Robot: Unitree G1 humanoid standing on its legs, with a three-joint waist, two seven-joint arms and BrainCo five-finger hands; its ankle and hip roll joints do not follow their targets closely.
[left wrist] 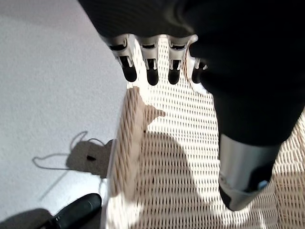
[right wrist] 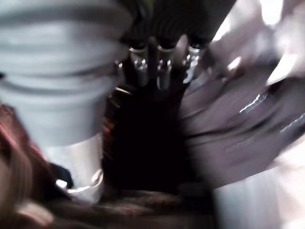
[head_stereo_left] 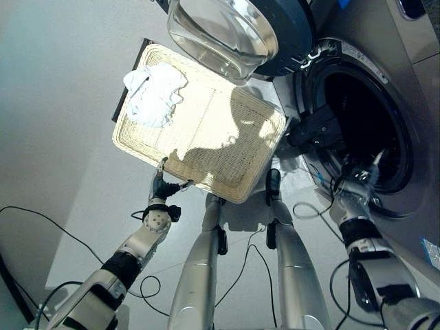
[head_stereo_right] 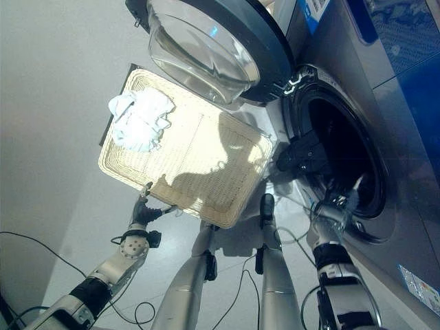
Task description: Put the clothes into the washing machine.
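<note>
Fingers [left wrist: 151, 71] of the left hand [head_stereo_left: 162, 184] were over the near edge of a flat wicker tray [head_stereo_left: 213, 137], with the thumb apart from them above the tray's woven floor, so the hand was open at the rim. That tray lay on a dark support above the grey floor [head_stereo_left: 62, 137] just beside the washing machine [head_stereo_left: 405, 89]. A crumpled white cloth [head_stereo_left: 154, 94] sat on the tray near its far left corner, well apart from the left hand. The rest of the tray's weave was bare.

The machine's round glass door [head_stereo_left: 223, 31] stood swung open, hanging over the tray's far right corner. Behind it the dark drum opening [head_stereo_left: 368, 124] gaped.

The right hand [head_stereo_left: 357, 175] was at the lower rim of that opening, reaching into the drum. In the right wrist view its fingers [right wrist: 164, 64] pointed into the dark interior beside the grey ribbed door seal [right wrist: 62, 71], but the view was too smeared to tell whether they were apart, together, or holding anything. A dark shape [head_stereo_left: 316, 130] hung at the left rim of the opening; what it was could not be told.
</note>
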